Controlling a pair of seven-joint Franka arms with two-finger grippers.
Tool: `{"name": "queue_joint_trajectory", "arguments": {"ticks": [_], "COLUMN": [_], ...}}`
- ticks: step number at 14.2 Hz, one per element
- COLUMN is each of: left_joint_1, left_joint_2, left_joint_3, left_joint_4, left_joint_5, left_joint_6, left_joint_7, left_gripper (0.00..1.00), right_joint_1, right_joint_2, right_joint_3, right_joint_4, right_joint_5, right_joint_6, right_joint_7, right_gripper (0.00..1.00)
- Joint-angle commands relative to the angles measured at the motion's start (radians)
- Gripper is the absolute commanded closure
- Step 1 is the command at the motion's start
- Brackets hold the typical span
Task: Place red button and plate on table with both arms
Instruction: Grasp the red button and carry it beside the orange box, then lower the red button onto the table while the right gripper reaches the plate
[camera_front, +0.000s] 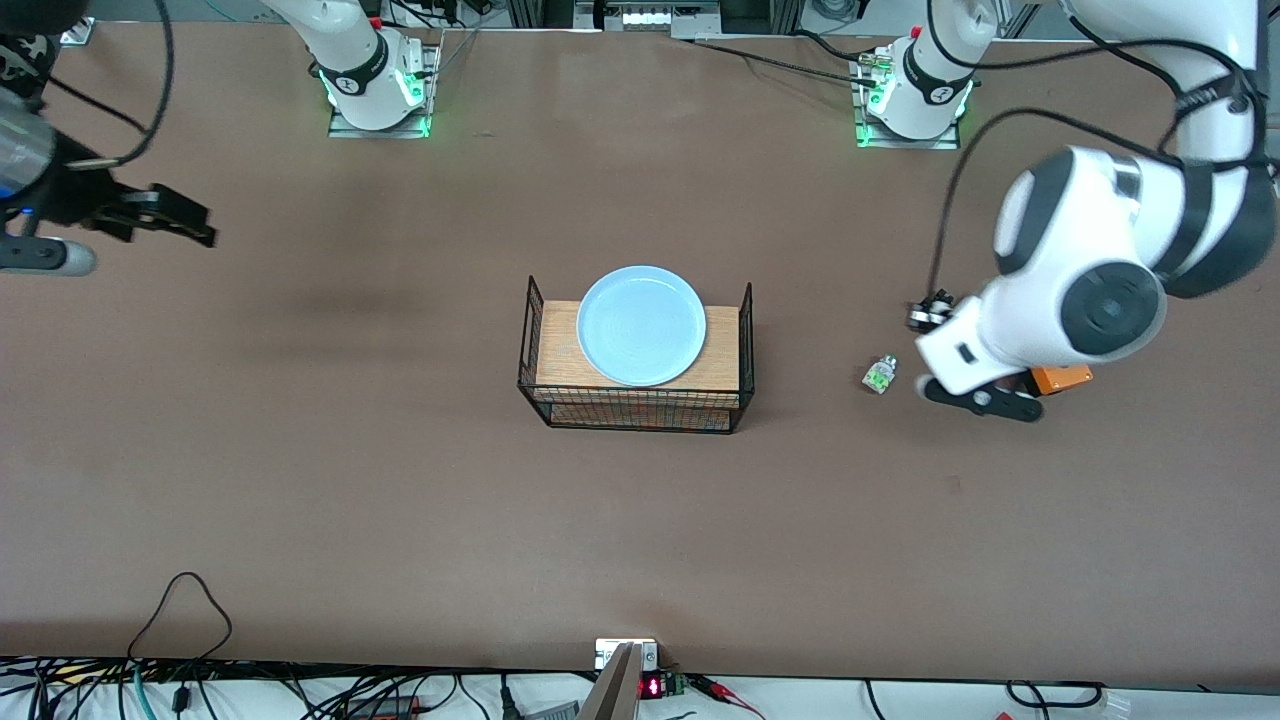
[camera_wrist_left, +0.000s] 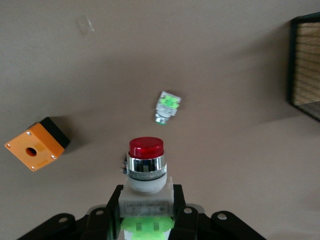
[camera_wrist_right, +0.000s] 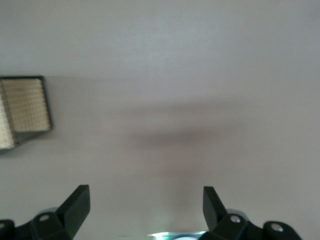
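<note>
The pale-blue plate (camera_front: 641, 325) lies on the wooden top of the black wire rack (camera_front: 640, 410) in the middle of the brown table (camera_front: 400, 480). My left gripper (camera_front: 932, 316) is up over the table toward the left arm's end. In the left wrist view it (camera_wrist_left: 146, 210) is shut on the whitish body of the red button (camera_wrist_left: 146, 147), red cap pointing away from the fingers. My right gripper (camera_front: 185, 220) hangs over the table at the right arm's end. In the right wrist view it (camera_wrist_right: 146, 205) is open and empty.
A whitish-green part without a red cap (camera_front: 880, 375) lies on the table below the left hand and also shows in the left wrist view (camera_wrist_left: 167, 106). An orange box with a hole (camera_front: 1062, 378) lies beside it (camera_wrist_left: 35, 145). Cables run along the table's near edge.
</note>
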Motion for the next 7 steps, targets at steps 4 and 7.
{"name": "queue_joint_trajectory", "arguments": {"ticks": [4,7], "left_joint_1": [0.007,0.018], "left_joint_2": [-0.023,0.026], "left_joint_3": [0.111,0.128], "left_joint_4": [-0.335,-0.386], "left_joint_5": [0.018,0.020], "left_joint_6": [0.400,0.491], "left_joint_7": [0.234,0.243], "left_gripper": [0.77,0.76], "right_joint_1": [0.310,0.385], "right_joint_2": [0.112,0.161], "right_joint_3": [-0.001,-0.001], "right_joint_4": [0.120,0.131], "right_joint_5": [0.016,0.036], "right_joint_6": [0.015,0.113], "right_joint_7": [0.531,0.677], "right_gripper": [0.00,0.00]}}
